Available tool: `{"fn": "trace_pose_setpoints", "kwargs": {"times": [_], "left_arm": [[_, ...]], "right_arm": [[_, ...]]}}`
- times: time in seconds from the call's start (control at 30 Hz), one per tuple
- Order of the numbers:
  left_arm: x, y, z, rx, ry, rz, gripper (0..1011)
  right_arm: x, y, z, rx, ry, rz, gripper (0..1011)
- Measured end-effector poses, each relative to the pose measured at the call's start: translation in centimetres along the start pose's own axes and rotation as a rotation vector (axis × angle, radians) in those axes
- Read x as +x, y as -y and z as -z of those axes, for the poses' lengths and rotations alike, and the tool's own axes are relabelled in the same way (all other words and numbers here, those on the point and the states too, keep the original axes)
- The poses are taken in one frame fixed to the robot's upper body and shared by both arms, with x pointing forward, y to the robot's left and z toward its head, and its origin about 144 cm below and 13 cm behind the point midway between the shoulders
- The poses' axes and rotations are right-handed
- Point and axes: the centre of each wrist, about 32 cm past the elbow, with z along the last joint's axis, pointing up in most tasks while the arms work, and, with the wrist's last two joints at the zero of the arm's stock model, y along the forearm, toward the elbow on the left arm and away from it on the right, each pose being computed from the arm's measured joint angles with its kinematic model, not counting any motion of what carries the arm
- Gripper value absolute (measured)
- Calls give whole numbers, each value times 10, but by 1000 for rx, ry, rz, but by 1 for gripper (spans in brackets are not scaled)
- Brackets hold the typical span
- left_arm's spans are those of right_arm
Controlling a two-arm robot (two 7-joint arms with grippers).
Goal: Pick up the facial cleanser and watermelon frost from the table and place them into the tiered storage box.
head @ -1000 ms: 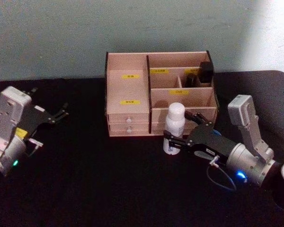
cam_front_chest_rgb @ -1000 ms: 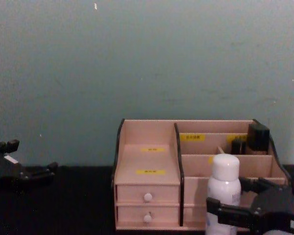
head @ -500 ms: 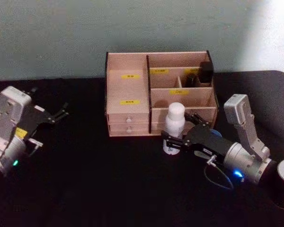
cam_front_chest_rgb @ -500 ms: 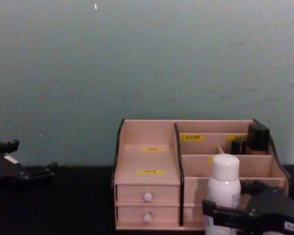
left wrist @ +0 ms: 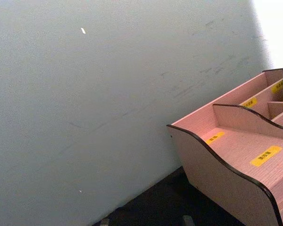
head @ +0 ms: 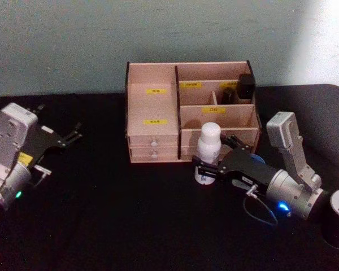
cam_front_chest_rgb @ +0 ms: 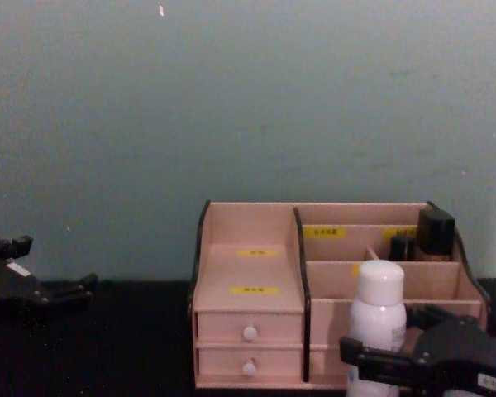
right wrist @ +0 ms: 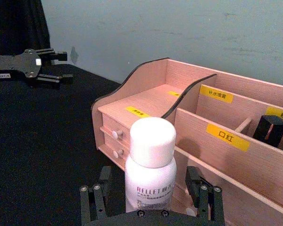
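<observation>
Right claw (right wrist: 148, 190) sits wide astride the facial cleanser (right wrist: 150, 155), likely light, stiff, slick; grip its middle. Left claw (head: 75, 131) idle, wide.

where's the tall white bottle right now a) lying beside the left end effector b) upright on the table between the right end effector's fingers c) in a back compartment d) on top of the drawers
b: the facial cleanser stands upright on the table before the tiered storage box, straddled by the open right end effector.
</observation>
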Motion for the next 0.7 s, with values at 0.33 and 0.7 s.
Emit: {"fn": "trace_pose_setpoints", "kwargs": {"times": [0.33, 0.7], "left_arm": [[0, 0, 0, 0, 0, 0, 1001], [0, 0, 0, 0, 0, 0, 1001]], "right_arm": [[0, 0, 0, -1, 0, 0, 891], [0, 1, 0, 0, -1, 1, 596]]}}
